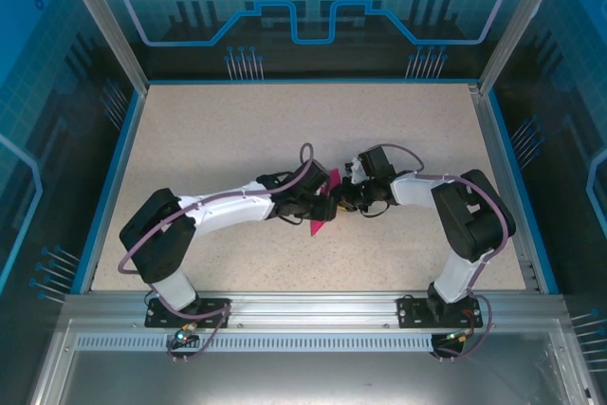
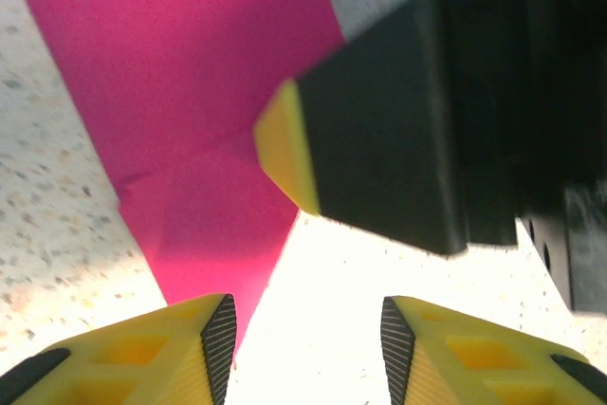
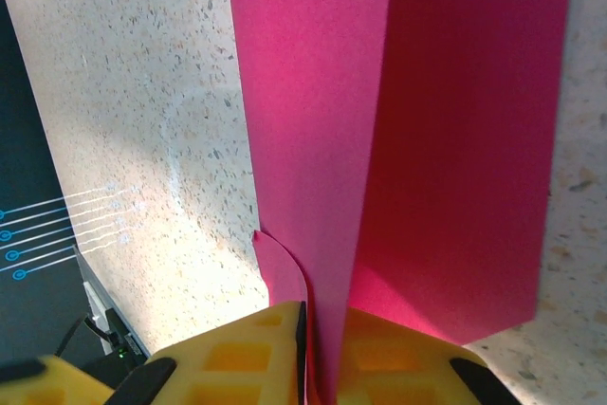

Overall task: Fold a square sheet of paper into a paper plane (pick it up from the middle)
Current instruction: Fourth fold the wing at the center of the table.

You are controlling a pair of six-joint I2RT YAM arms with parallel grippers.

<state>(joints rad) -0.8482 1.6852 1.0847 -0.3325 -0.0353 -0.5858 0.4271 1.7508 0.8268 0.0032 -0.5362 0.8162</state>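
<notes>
Mid-fold: part-folded pink paper [image 3: 455, 139] sits at the bench [image 1: 218, 139] centre, between the arms. The right jaws are clamped on a folded edge; the left jaws stand apart above its pointed end. The next move likely calls for pressing the crease flat, gently.

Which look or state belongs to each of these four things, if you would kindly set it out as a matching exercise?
Column one:
1. left pincer
2. right pincer
3. sheet of paper
4. table

Column two:
A. speckled beige
B. closed on the paper
C. magenta, creased
D. fingers apart, holding nothing

Pairs: 1-D, 2-B, 3-C, 4-A
</notes>
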